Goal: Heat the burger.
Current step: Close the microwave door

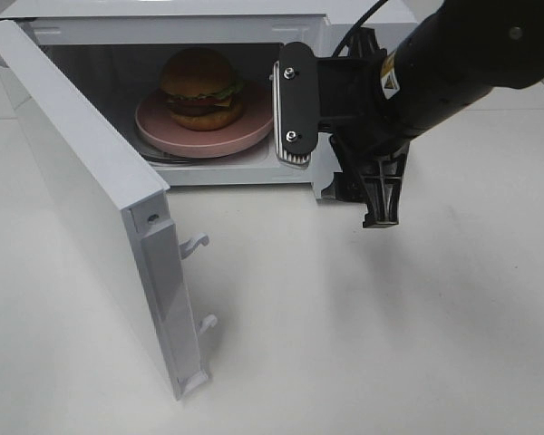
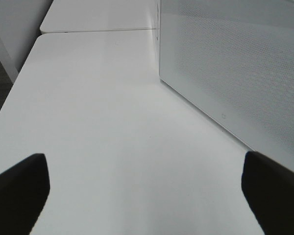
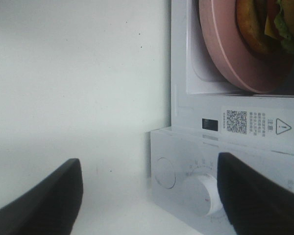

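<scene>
- The burger (image 1: 199,86) sits on the pink plate (image 1: 159,127) inside the microwave (image 1: 236,172), so loading looks done.
- The door (image 1: 82,208) stands wide open, swung out to the near left. Shutting it is the step in hand.
- Your right gripper (image 1: 337,187) hangs in front of the microwave's right side, by the opening's right edge. Its jaws are apart and hold nothing.
- Your left gripper (image 2: 147,196) is out of the high view. Its wrist camera shows the fingers spread wide and empty, low over the table (image 2: 98,98), near the door's meshed outer face.
- Next move, as I judge it: pull the right gripper clear of the door's swing first, since one finger seems to lie in its path.
- Then push the door's outer face with the left arm until it latches.
- After that you will need the dial (image 3: 203,196) on the right panel, which the right gripper is near.
</scene>
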